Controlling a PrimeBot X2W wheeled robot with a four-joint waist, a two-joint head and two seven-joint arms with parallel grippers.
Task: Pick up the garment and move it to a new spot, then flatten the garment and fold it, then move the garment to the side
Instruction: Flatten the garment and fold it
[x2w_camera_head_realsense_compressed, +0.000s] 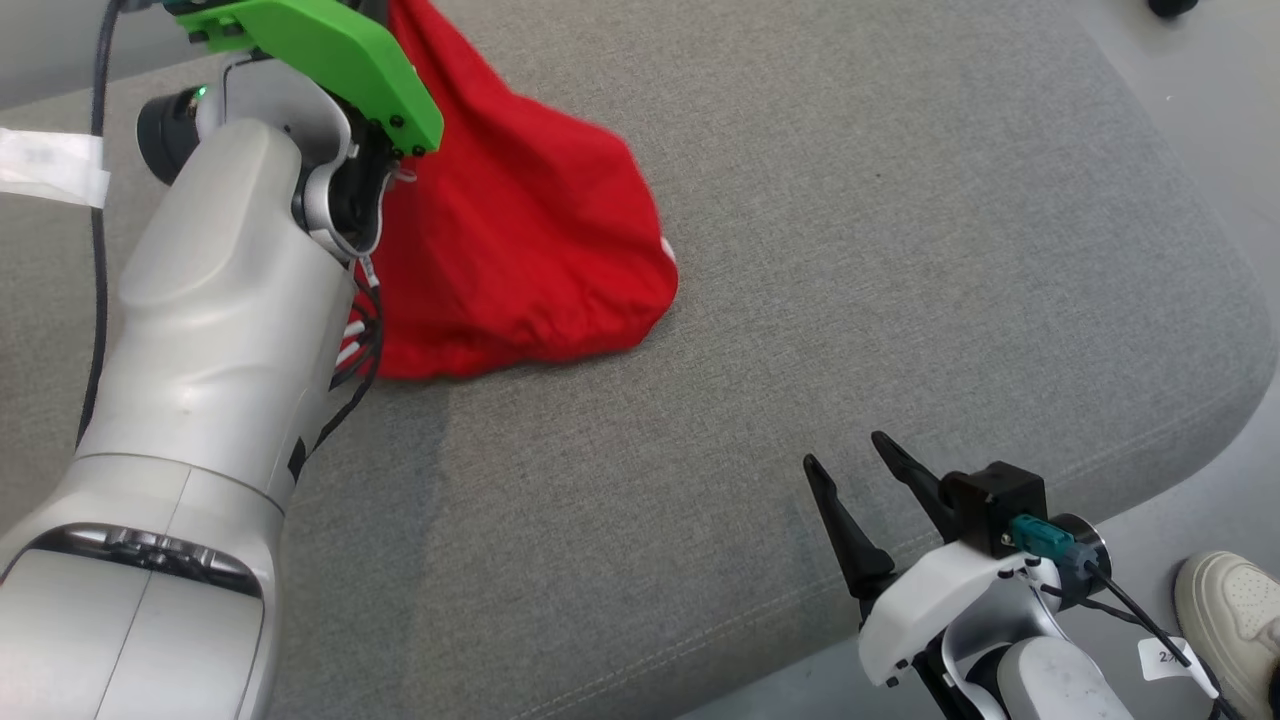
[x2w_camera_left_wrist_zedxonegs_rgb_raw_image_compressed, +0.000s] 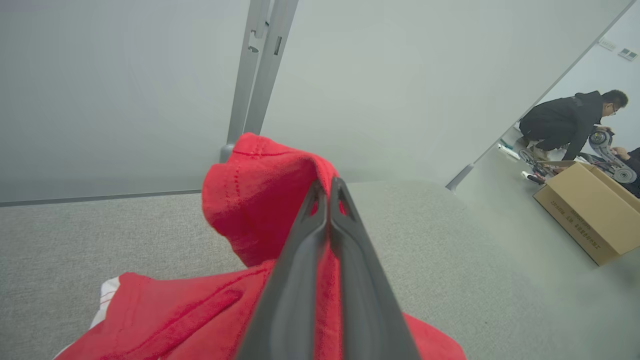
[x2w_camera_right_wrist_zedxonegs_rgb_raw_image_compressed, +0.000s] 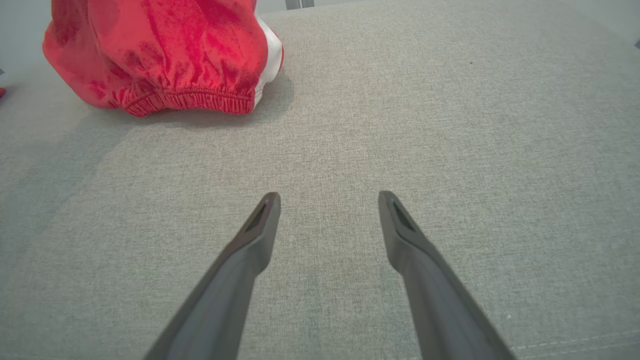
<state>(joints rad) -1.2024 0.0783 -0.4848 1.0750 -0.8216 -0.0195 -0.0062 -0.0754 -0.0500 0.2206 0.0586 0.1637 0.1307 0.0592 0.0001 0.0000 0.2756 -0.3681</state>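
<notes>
The red garment (x2w_camera_head_realsense_compressed: 520, 250), bunched at the far left of the grey padded surface (x2w_camera_head_realsense_compressed: 800, 250), looks light, soft and limp, best taken by a raised fold, where the left end effector (x2w_camera_left_wrist_zedxonegs_rgb_raw_image_compressed: 330, 186) is pinching it, while the right end effector (x2w_camera_head_realsense_compressed: 843, 448) hangs spread, well apart.

I see a grey fabric pad (x2w_camera_head_realsense_compressed: 850, 250), its corner rounded at the right; a pale shoe (x2w_camera_head_realsense_compressed: 1235, 610) stands on the floor just off its near edge; in the left wrist view a grey post (x2w_camera_left_wrist_zedxonegs_rgb_raw_image_compressed: 257, 75) rises behind the pad; far off, a person (x2w_camera_left_wrist_zedxonegs_rgb_raw_image_compressed: 565, 122) in black crouches beside a cardboard box (x2w_camera_left_wrist_zedxonegs_rgb_raw_image_compressed: 590, 215) (open, print on its side).
</notes>
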